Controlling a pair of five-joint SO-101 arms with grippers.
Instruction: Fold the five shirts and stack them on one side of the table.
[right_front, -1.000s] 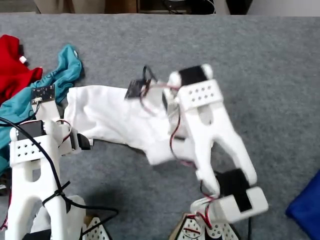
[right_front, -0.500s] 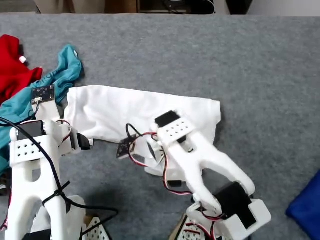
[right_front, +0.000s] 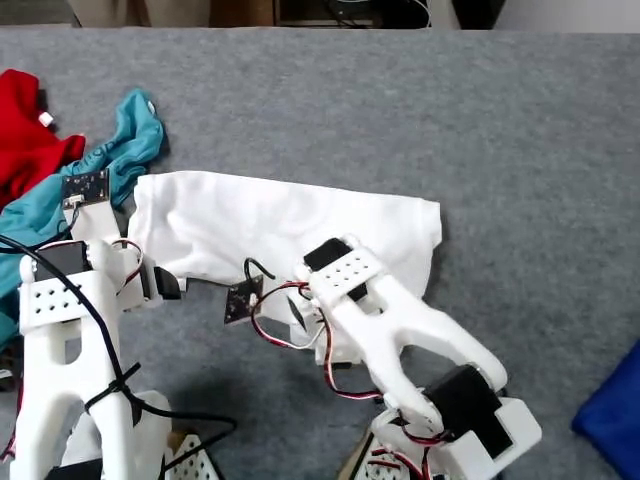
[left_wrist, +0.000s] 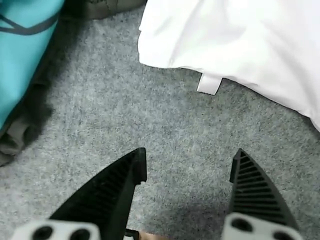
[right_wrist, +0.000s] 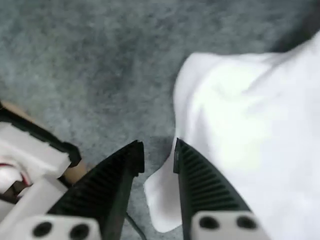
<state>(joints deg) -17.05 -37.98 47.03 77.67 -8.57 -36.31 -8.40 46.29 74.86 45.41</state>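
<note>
- White shirt (right_front: 250, 225) lies flat on the grey table (right_front: 500, 120), left of centre, spread in a long band. Its near edge runs under the right arm.
- Judged handling: light, limp, thin knit with no stiffness. It will sag and bunch wherever it is not held, and likely drags on the rough table cover instead of sliding. Not fragile.
- Best hold, by my reading: pinch the edge itself at a corner or along the hem, one layer lifted off the table. Two spaced holds would keep a fold line straight, while a mid-panel grab would just make a lump.
- Right gripper (right_wrist: 157, 145) sits at the shirt's near hem with its jaws a narrow gap apart. A lobe of white cloth lies in that gap, not visibly clamped.
- Left gripper (left_wrist: 190, 152) is spread wide and holds nothing. It hangs over bare table just beside the shirt's corner and its small label (left_wrist: 209, 83).
- Teal shirt (right_front: 130, 140) and red shirt (right_front: 25, 140) are heaped at the far left, with the teal one touching the white one's corner. Blue cloth (right_front: 612, 415) is at the right edge, well apart.
- Change: a second ago the right arm reached across the shirt's far side, and the cloth was gathered under it. Now the shirt is laid out to the right, and the arm has drawn back to the near edge.
- The left arm has not moved.
</note>
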